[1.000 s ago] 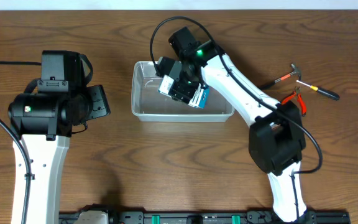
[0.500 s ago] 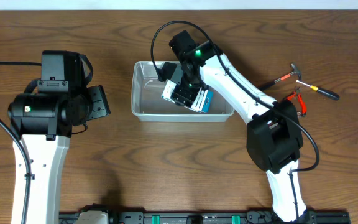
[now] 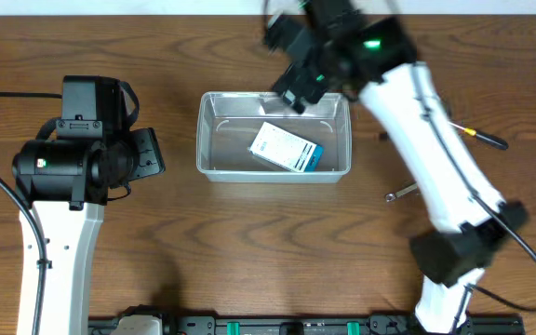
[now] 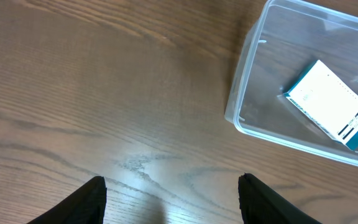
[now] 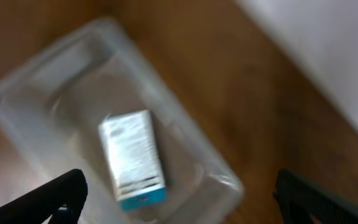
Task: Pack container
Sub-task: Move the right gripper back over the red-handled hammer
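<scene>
The clear plastic container (image 3: 201, 140) sits at the table's middle. A white-and-blue box (image 3: 287, 149) lies flat inside it. My right gripper (image 3: 291, 96) is open and empty, raised over the container's back rim and blurred by motion. In the right wrist view the box (image 5: 132, 158) lies in the container (image 5: 42, 62) below the gripper (image 5: 185, 199), well apart from the fingers. My left gripper (image 3: 147, 154) is open and empty, left of the container. In the left wrist view it (image 4: 173, 205) hovers over bare wood, with the container (image 4: 241, 112) and box (image 4: 331, 106) at upper right.
A yellow-handled screwdriver (image 3: 487, 138) lies at the right. A small metal tool (image 3: 403, 193) lies right of the container. My right arm (image 3: 435, 158) crosses over the other tools on the right and hides them.
My right gripper has let go of the box, which now lies in the container. The gripper has risen toward the back and the arm has swung right. The left arm has not moved.
</scene>
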